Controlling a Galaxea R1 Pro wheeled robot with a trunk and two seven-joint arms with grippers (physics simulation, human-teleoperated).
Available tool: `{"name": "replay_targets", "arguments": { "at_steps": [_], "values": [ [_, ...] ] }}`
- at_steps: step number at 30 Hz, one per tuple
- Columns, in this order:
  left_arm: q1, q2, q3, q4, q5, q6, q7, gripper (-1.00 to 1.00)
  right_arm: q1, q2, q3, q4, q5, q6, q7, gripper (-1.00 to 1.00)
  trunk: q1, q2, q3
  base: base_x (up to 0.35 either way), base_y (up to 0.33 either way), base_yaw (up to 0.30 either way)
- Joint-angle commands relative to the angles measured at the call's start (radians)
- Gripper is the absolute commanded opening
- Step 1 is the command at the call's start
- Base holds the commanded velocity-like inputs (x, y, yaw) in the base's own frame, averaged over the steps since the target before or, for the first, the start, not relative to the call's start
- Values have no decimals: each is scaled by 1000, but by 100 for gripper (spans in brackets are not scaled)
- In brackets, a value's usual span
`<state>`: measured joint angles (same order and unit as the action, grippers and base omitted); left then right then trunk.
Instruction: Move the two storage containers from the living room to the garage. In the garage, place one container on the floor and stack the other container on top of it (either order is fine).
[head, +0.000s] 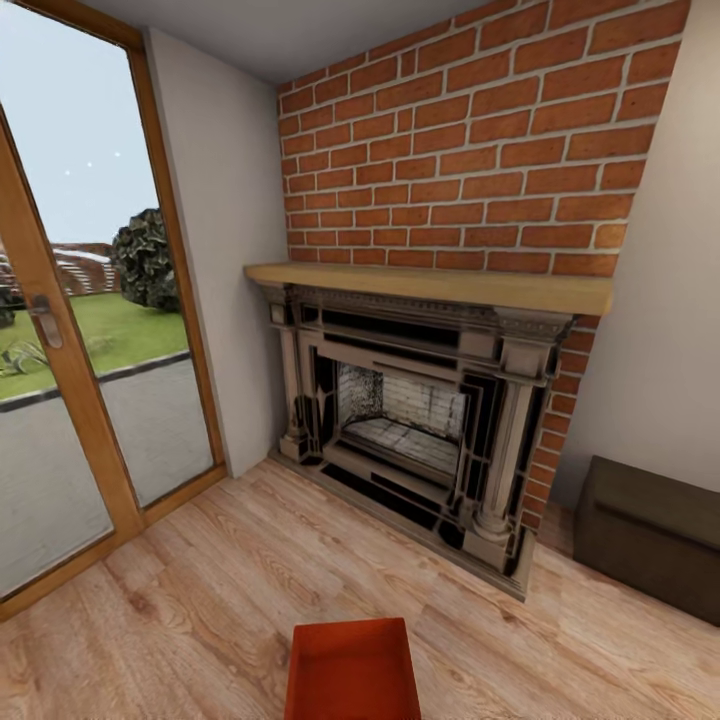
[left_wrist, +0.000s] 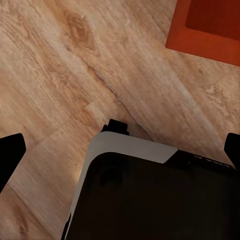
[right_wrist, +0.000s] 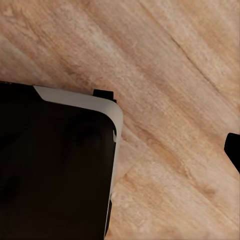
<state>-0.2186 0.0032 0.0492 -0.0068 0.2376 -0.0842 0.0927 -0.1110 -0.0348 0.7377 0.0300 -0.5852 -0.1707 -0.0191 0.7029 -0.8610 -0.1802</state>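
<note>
One storage container (head: 352, 672) lay on the wood floor (head: 180, 600) before the fireplace (head: 420, 420), long axis running near to far. Wrist cameras added the robot's base (left_wrist: 150, 200); both grippers' state: open and empty.

No readable text, label, brand, number or sign is showing anywhere in these views. The orange-red storage container (head: 352, 668) is showing plain walls with no marking, and the brick fireplace (head: 420, 420), its wooden mantel (head: 430, 285) and the glazed door (head: 70, 330) are carrying no lettering. The dark robot base (left_wrist: 155, 195) seen from both wrist cameras is bearing nothing legible either.
</note>
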Motion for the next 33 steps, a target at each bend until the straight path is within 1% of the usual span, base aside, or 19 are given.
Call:
{"name": "replay_targets", "arguments": {
  "at_steps": [1,9,16,20,33],
  "values": [
    [-1,0,4,1,1,-3,1,100,-1,1,8,3,-5,-4,-1,100,0,-1,-3,0,0,0],
    [-1,0,4,1,2,-3,1,100,-1,0,8,4,-5,-2,9,100,0,-1,-16,0,0,0],
    [-1,0,4,1,2,-3,1,100,-1,1,8,3,-5,33,1,100,0,-1,-27,0,0,0],
    [-1,0,4,1,2,-3,1,100,0,1,8,3,-5,40,-1,100,0,-1,-34,0,0,0],
    [-1,0,4,1,2,-3,1,100,0,-1,8,3,-5,42,12,100,0,-1,-55,0,0,0]
  ]
}}
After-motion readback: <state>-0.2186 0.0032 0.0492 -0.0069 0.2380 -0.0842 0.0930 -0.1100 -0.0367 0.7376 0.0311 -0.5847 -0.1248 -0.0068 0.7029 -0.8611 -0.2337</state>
